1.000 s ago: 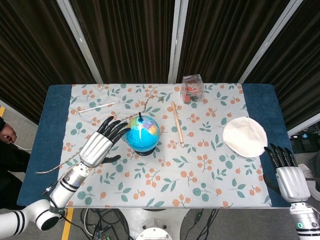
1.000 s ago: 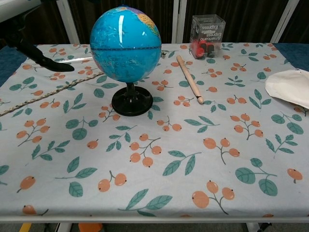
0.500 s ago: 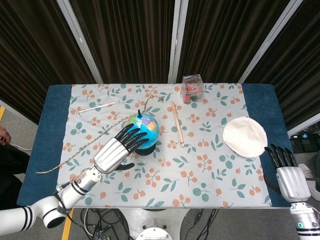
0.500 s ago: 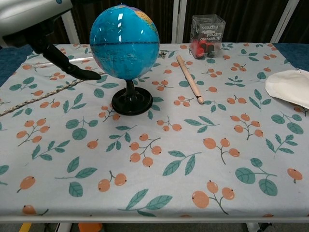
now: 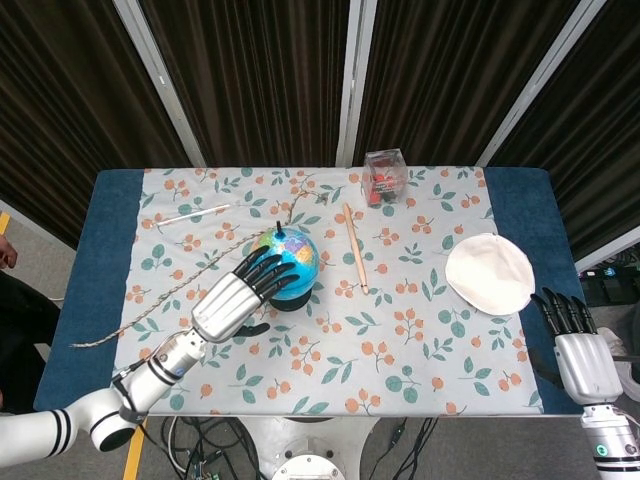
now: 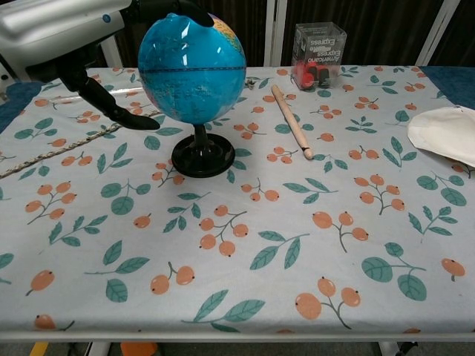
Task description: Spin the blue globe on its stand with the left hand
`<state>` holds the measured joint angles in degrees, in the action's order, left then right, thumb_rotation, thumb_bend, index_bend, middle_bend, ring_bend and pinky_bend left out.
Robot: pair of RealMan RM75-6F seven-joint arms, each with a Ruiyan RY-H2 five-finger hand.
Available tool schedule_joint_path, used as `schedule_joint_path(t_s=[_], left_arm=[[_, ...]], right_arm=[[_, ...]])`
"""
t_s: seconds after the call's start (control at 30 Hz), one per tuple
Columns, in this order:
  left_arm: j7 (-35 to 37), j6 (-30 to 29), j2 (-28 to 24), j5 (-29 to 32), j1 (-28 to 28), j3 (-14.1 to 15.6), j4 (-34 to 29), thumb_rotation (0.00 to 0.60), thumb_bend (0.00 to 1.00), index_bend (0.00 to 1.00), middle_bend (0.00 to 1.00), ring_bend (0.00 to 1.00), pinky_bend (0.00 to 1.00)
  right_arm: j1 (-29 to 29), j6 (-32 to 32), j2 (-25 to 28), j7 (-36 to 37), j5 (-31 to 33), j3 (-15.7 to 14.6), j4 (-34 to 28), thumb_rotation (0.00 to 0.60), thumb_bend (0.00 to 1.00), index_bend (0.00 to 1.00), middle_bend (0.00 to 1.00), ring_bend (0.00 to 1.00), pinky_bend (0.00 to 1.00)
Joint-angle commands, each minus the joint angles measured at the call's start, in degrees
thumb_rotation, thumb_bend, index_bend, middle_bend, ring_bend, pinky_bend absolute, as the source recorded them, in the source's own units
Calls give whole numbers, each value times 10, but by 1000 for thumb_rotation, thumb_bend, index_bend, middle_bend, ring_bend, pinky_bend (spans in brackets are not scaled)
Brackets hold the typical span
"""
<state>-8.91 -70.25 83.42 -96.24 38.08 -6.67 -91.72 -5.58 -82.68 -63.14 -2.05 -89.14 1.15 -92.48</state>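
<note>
The blue globe (image 5: 296, 251) (image 6: 193, 68) stands upright on its black stand (image 6: 202, 157) at the left middle of the table. My left hand (image 5: 236, 297) (image 6: 82, 38) is over the globe's left side, fingers spread, with its dark fingertips (image 5: 270, 270) lying on the top of the sphere. Its thumb (image 6: 113, 110) points at the globe's lower left without clearly touching. It grasps nothing. My right hand (image 5: 575, 345) hangs off the table's near right corner, fingers straight, holding nothing; the chest view does not show it.
A wooden stick (image 5: 354, 249) (image 6: 291, 130) lies right of the globe. A clear box of red pieces (image 5: 383, 176) (image 6: 318, 45) stands at the back. A white cloth (image 5: 488, 273) (image 6: 444, 131) lies at the right. A braided rope (image 5: 157, 299) (image 6: 56, 154) runs across the left.
My left hand has moved right from beside the globe until its fingertips lie on the sphere's top. The right hand has not moved.
</note>
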Motion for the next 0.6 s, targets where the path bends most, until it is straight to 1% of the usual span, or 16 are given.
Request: schedule_joint_path(t_s=[0.03,0.6], left_arm=[[1,1,1,2,0,1,2,600,117,146,110,62,41],[-14,-5,-7,22,-11,8,5,600,117,158,110,62,41]], right_arm=[[0,0,0,-1,0,0,-1,600,318,0,0,0,0],[0,0,0,0,0,1,-1,600,319,0,0,0,0]])
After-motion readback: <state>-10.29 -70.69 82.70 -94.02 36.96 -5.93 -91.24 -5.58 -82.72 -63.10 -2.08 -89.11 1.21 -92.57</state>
